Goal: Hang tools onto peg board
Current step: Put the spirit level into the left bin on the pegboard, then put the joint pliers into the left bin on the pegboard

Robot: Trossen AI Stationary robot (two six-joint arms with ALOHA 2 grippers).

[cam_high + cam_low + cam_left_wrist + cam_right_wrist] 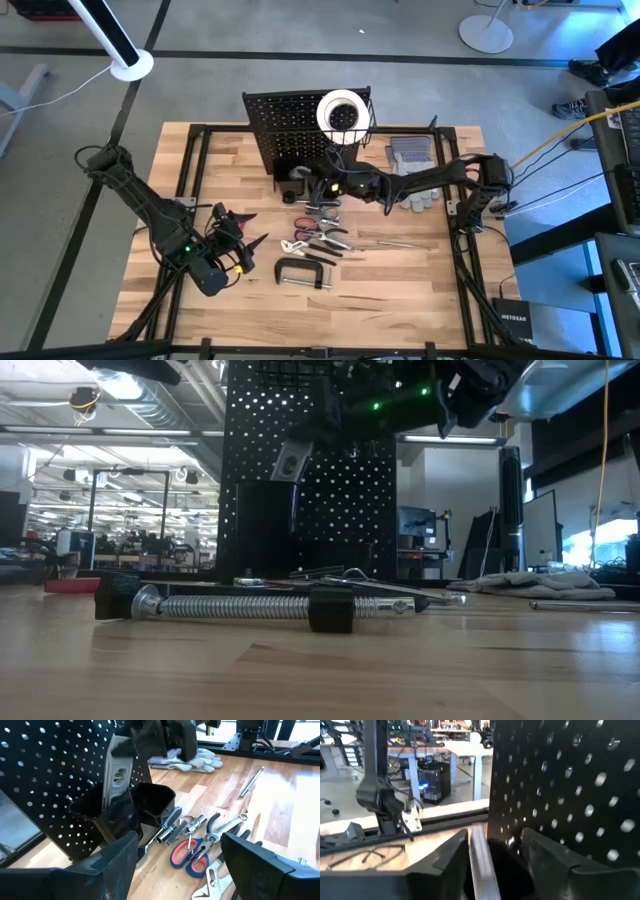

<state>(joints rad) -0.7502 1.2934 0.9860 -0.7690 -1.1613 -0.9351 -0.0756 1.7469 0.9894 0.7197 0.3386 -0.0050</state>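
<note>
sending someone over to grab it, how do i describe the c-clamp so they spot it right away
Start at the upright black peg board at the back of the wooden table. Come forward past the pile of pliers toward the front edge. The black C-clamp lies alone there, the only C-shaped frame with a long silver screw.

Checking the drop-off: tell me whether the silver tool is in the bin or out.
In: the silver tool stands upright with its lower end inside a black bin at the peg board base, between the right gripper jaws.

Both arms are dark, jointed, matte black. The left arm [150, 205] carries a small green light and yellow markings near its claw [245, 240] (blocky black fingers). Cables trail behind the right arm [430, 178].
</note>
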